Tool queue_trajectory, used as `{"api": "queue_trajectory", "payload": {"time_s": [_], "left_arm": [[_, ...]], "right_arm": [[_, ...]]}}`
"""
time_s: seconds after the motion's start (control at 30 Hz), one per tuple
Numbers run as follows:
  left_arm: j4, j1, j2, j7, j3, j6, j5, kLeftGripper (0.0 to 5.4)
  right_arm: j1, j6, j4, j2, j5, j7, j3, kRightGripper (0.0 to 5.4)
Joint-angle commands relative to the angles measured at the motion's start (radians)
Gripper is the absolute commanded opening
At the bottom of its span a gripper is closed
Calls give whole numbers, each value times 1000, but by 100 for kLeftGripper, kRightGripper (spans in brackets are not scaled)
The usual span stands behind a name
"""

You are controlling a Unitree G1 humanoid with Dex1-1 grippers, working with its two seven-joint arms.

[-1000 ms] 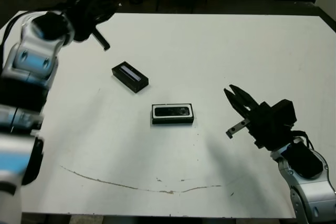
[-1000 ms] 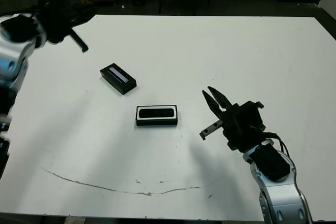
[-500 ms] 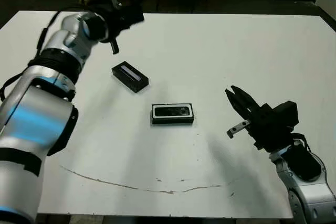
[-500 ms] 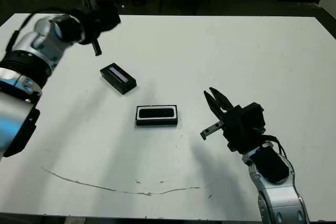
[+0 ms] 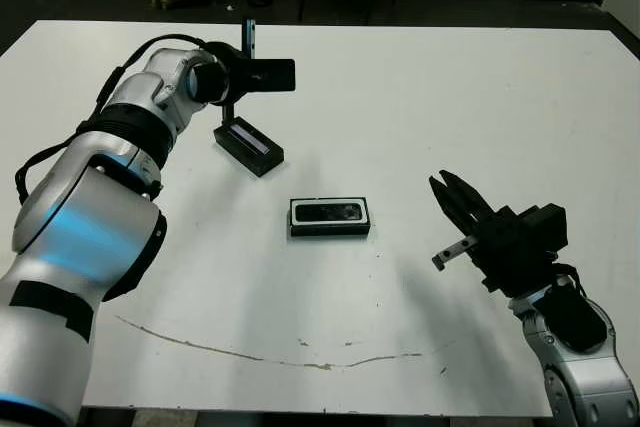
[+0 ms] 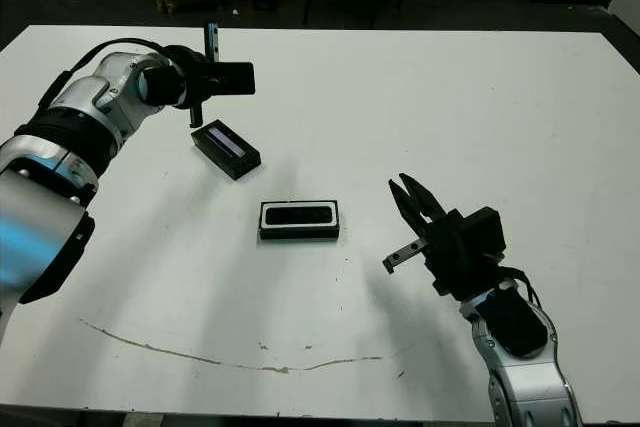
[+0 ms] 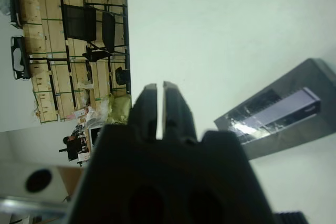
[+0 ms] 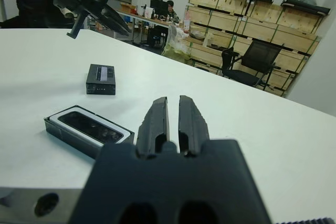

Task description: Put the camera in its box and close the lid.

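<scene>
The camera (image 5: 329, 212) lies in its white-lined box (image 5: 330, 231) mid-surface (image 5: 450, 97), uncovered. The lid (image 5: 248, 145) (grey stripe up) rests apart, toward the far left. Left claw (image 5: 249, 32) hovers just beyond the lid, fingers pressed together, empty. Right claw (image 5: 448, 194) hangs right of the box, fingers nearly touching, holding nothing.

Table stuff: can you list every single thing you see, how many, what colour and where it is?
table: one, white, under everything.
box: one, black with white lining, middle of the table.
camera: one, black, lying inside the box.
lid: one, black with a pale stripe, off the box, toward the far left.
left gripper: one, black, fingers together, raised just beyond the lid.
right gripper: one, black, fingers together, right of the box, apart from it.
</scene>
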Motion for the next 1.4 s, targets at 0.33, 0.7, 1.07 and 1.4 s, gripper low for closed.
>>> {"api": "queue_trajectory", "payload": {"time_s": [0.33,0.7,1.07,1.4], "left_arm": [[31,81,-28,35,-13,-3,26,0],[34,91,-34,25,-23,-12,38,0],[37,98,-39,19,-46,-16,66,0],[33,119,-24,18,-43,-27,60,0]], "right_arm": [[51,-49,28,3,17,3,3,1],[72,7,-14,6,41,-7,11,1],[90,10,-21,15,39,-15,15,1],[89,-37,9,18,53,4,10,1]]}}
